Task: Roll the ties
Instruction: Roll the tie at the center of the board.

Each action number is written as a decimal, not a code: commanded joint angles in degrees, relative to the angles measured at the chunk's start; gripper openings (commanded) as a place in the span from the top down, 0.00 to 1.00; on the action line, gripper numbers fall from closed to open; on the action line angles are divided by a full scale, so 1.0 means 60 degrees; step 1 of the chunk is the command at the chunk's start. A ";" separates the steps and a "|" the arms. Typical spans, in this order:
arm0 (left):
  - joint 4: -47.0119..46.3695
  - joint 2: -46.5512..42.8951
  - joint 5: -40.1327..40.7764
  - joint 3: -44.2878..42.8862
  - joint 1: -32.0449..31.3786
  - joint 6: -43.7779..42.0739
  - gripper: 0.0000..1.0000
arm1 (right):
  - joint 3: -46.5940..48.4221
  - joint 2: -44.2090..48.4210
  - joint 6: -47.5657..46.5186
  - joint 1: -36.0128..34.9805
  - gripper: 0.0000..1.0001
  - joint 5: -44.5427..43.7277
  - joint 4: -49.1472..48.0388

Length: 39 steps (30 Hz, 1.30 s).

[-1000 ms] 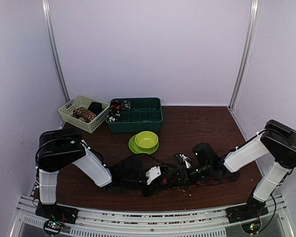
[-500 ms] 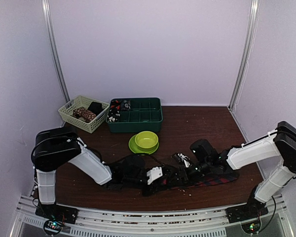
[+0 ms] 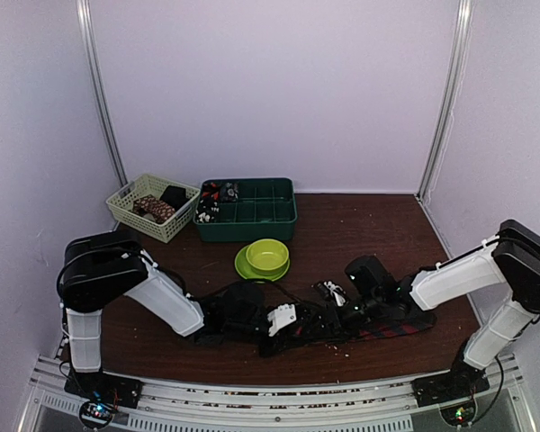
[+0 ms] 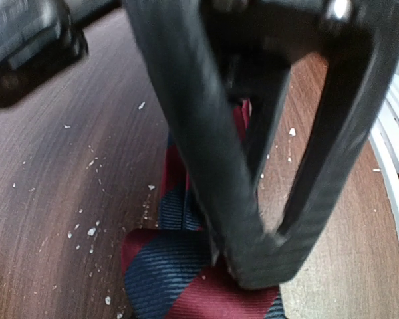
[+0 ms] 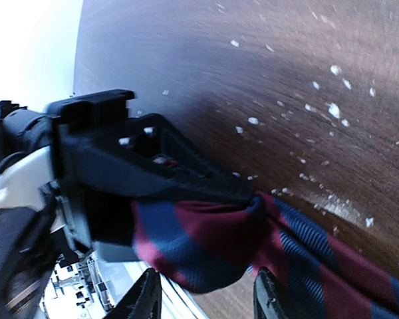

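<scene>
Near centre of the table [image 3: 369,225], the left gripper [image 4: 253,266] pinches the striped tie [image 5: 206,246] by its folded end, jaws almost together. The right gripper [image 5: 205,292] stands parted just beside it, holding nothing. Rolling looks barely begun. Next move: turn that end over, rightwards along the tie.

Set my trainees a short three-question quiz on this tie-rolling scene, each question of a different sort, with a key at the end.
1. True or false: the green bowl sits on the green plate.
2. The left gripper is pinching: A the striped tie; B the green bowl; C nothing.
3. Fill in: the striped tie's bands are red and ____.
Key: 1 true; 2 A; 3 navy.
</scene>
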<state>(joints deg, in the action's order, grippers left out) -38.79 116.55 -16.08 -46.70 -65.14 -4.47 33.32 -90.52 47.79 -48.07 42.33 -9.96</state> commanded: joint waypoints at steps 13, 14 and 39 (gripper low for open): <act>0.1600 0.0246 0.0203 0.0184 0.0032 -0.0123 0.83 | 0.0674 -0.0517 -0.0451 -0.0026 0.76 -0.0404 0.0279; 0.1601 0.0258 0.0216 0.0181 0.0032 -0.0122 0.83 | 0.0614 -0.0584 -0.0436 -0.0016 0.79 -0.0356 0.0218; -0.1773 -0.0523 0.1372 0.1181 0.0032 0.1249 0.18 | -0.0416 -0.0808 -0.2018 0.0334 1.00 -0.2098 0.1627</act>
<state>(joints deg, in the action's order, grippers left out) -40.01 112.71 -9.96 -41.93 -65.14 -0.97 32.84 -91.48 37.54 -45.60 36.38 -8.64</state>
